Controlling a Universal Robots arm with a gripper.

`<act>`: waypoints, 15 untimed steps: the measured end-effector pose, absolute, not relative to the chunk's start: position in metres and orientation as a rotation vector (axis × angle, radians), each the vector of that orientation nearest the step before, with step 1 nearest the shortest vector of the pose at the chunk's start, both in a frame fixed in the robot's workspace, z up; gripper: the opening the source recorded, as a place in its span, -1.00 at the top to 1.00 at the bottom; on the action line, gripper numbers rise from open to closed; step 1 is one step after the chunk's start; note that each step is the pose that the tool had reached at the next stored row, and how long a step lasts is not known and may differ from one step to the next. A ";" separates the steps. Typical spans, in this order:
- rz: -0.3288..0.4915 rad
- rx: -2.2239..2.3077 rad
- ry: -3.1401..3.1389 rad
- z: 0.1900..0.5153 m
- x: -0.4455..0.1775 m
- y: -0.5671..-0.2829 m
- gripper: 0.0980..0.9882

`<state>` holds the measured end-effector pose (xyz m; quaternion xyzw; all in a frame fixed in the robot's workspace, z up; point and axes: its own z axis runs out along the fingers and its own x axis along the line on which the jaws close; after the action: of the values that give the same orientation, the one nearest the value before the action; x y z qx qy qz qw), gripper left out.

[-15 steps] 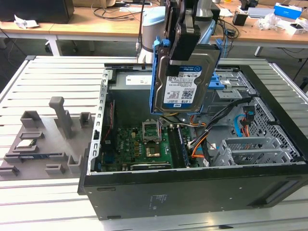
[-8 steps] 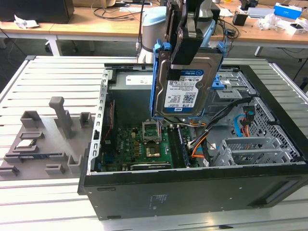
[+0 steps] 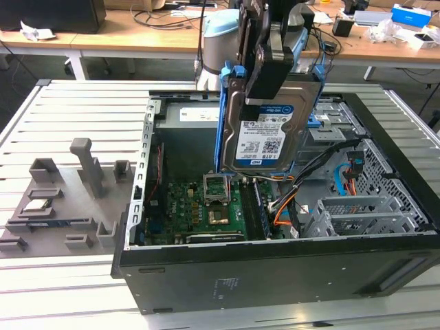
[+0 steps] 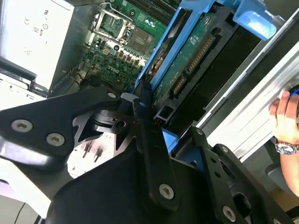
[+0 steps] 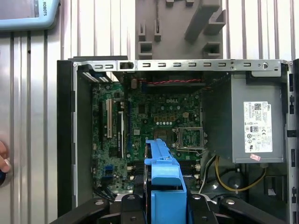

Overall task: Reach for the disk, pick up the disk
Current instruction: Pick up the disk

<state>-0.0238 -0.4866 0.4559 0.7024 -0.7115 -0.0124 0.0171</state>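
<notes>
The gripper (image 3: 269, 65) is clamped on the disk (image 3: 268, 130), holding it upright above the open case (image 3: 275, 275), clear of the motherboard (image 3: 199, 213). Cables (image 3: 313, 182) and the drive cage (image 3: 357, 213) lie below (toward the exterior view's right). The power supply (image 5: 252, 121) sits beside the board. A hand (image 4: 285, 123) rests at the table (image 3: 75, 117) edge.

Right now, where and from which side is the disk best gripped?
Grip the disk at its top edge, coming from above. It hangs upright over the open case, label facing out, blue bracket along its edges. The gripper is shut on that top edge already, pinching its flat faces.
</notes>
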 end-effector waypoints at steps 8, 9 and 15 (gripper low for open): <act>-0.039 2.183 -2.211 0.456 -0.024 -0.497 0.39; -0.039 2.183 -2.211 0.456 -0.024 -0.498 0.39; -0.039 2.183 -2.211 0.456 -0.024 -0.505 0.39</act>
<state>-0.0238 -0.5051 0.4559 0.7024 -0.7115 -0.0124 0.0171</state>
